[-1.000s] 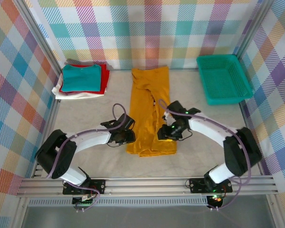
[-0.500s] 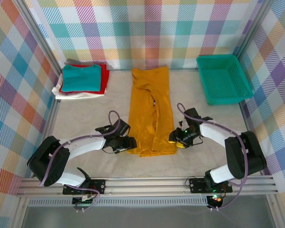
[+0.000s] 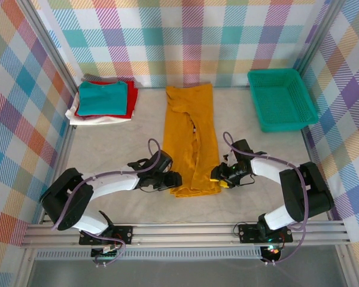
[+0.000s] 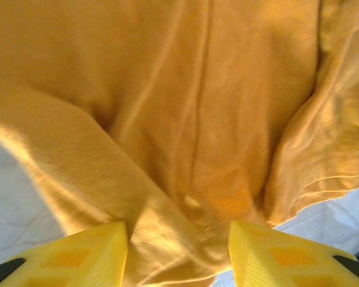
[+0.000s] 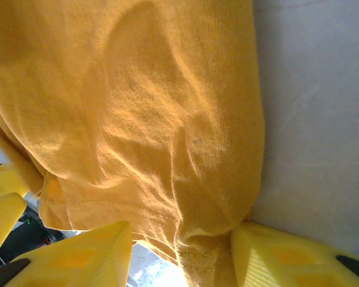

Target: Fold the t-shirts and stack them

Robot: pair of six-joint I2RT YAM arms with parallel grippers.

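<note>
The mustard-yellow tee (image 3: 188,131) lies folded into a long strip down the middle of the table. My left gripper (image 3: 175,179) is at its near left corner. In the left wrist view this gripper (image 4: 178,254) is open, with the bunched yellow cloth (image 4: 185,119) between its fingers. My right gripper (image 3: 217,175) is at the near right corner. It (image 5: 182,254) is open too and straddles the hem of the yellow cloth (image 5: 149,107). The folded tees are stacked at the back left: teal (image 3: 102,97) on top, then red (image 3: 130,101), white (image 3: 96,119) and grey (image 3: 93,78).
A green mesh basket (image 3: 281,98) stands at the back right. Bare grey table (image 3: 107,149) lies between the stack and the yellow tee, and more to the right of the tee. Checked walls close in the sides and back.
My left gripper has slid right onto the tee's near left corner. The right gripper has moved down and slightly right to the near right corner. The hem has bunched inward a little.
</note>
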